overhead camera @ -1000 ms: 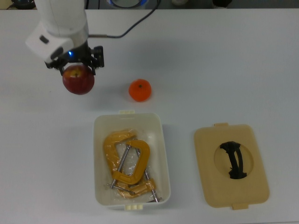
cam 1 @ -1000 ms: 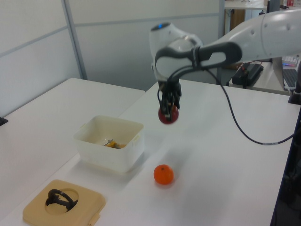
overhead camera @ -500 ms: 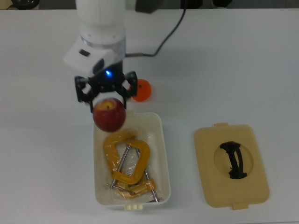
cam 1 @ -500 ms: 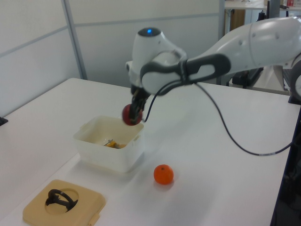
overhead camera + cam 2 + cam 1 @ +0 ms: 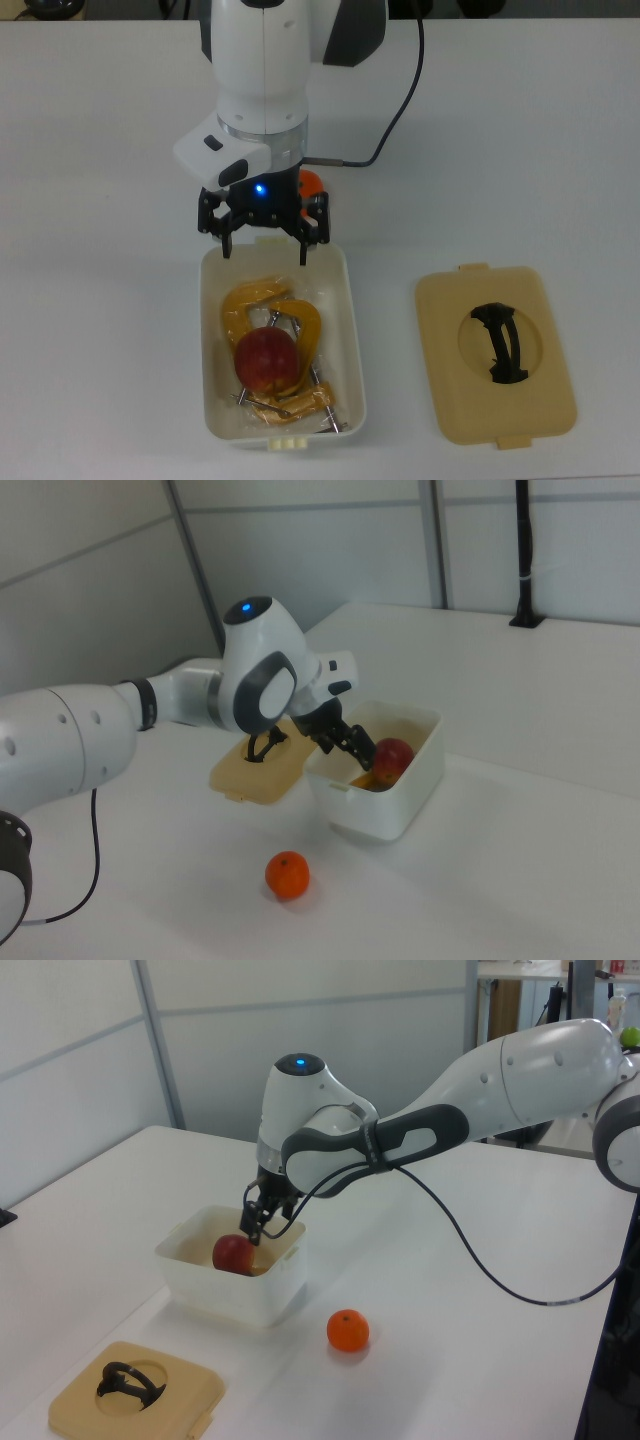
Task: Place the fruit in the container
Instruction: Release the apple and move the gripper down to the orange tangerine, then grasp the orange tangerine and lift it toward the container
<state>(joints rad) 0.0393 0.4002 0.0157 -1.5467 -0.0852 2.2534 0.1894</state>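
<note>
Dropped from the now-open end effector (image 5: 263, 247), the apple (image 5: 266, 361) rests inside the lengthwise container (image 5: 346, 330).

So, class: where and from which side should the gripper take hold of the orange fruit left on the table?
Probably from straight above, fingers closing across its widest middle. The orange fruit is round, with no handle, and sits alone on the table, apart from the container, so both sides are free.

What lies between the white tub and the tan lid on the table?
Nothing: in the top view, bare white table separates the white tub from the tan lid. The apple and clamps sit inside the tub, not in that stretch.
</note>
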